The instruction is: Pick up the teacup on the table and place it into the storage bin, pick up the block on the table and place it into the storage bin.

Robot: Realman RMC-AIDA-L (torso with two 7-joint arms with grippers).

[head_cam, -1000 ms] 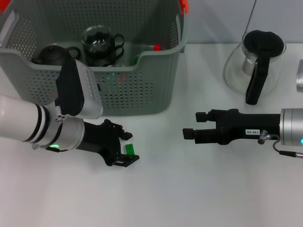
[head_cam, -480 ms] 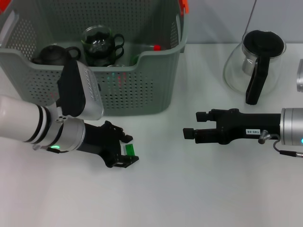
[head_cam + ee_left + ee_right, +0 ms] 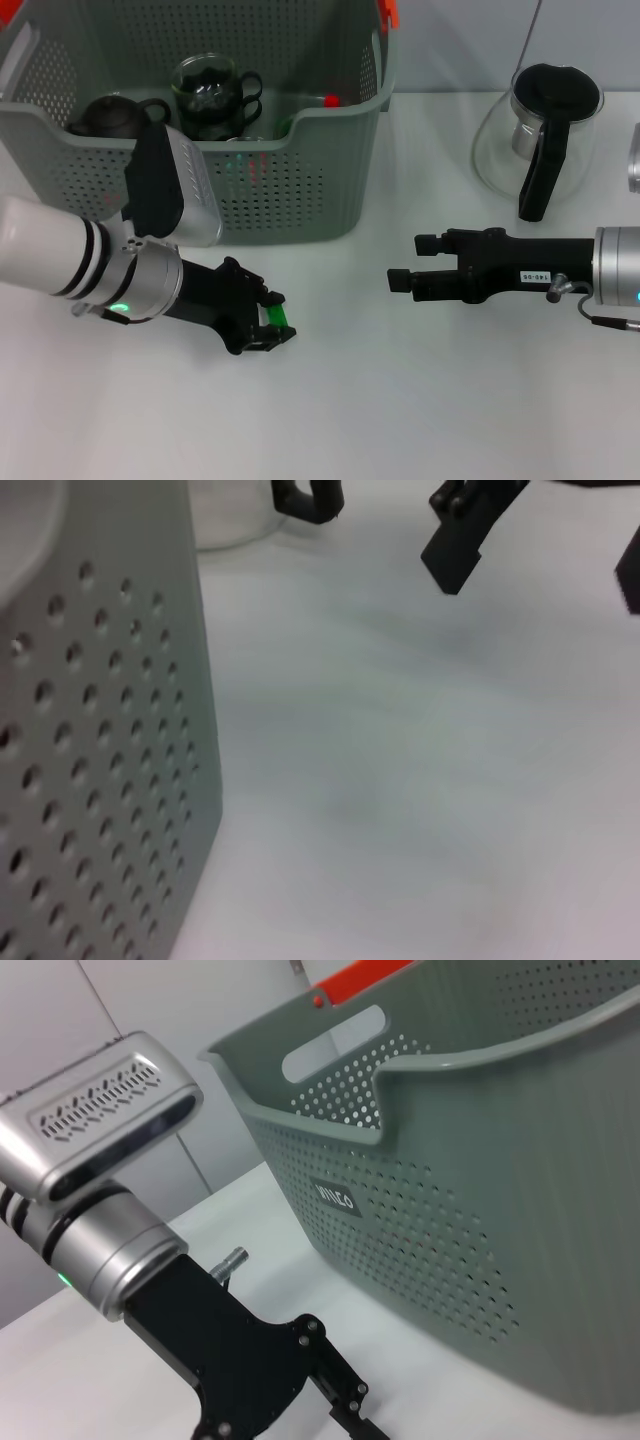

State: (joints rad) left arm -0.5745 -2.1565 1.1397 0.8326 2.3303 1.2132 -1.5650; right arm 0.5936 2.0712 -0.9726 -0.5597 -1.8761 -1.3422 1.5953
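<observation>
Block point(image 3: 277, 317) step in hand, by my read: small green piece on the table point(image 3: 400, 400), just in front of the storage bin point(image 3: 300, 190), near its front right corner. My left tool point(image 3: 268, 322) is down at table level with its black fingers point(image 3: 262, 297) either side of the block. The green shows between them, so the jaws are narrow around it. I can't tell whether it is clamped or has left the table. The left wrist view gives only the bin's perforated wall, bare table, part of the glass pitcher and the right tool's fingers, no block.

Right tool point(image 3: 403, 271) is off to the right of the bin, well apart from it, hovering over the table and pointing toward the left tool. Fingers parted, nothing between them, idle.

Inside the bin: a glass teacup point(image 3: 211, 92) with a dark handle sits toward the back, a dark teapot point(image 3: 112, 116) beside it at the left wall. So the cup half looks done. A glass pitcher point(image 3: 540, 130) with a black handle stands further back, far right of the bin, not part of the job.

Next move calls for a firm close on the block, a straight lift high enough to clear the bin's front rim, travel back over that rim, release above the bin floor. The block is thin, so it could slip or tilt in the grip. The dip in the front rim is the lowest crossing.
</observation>
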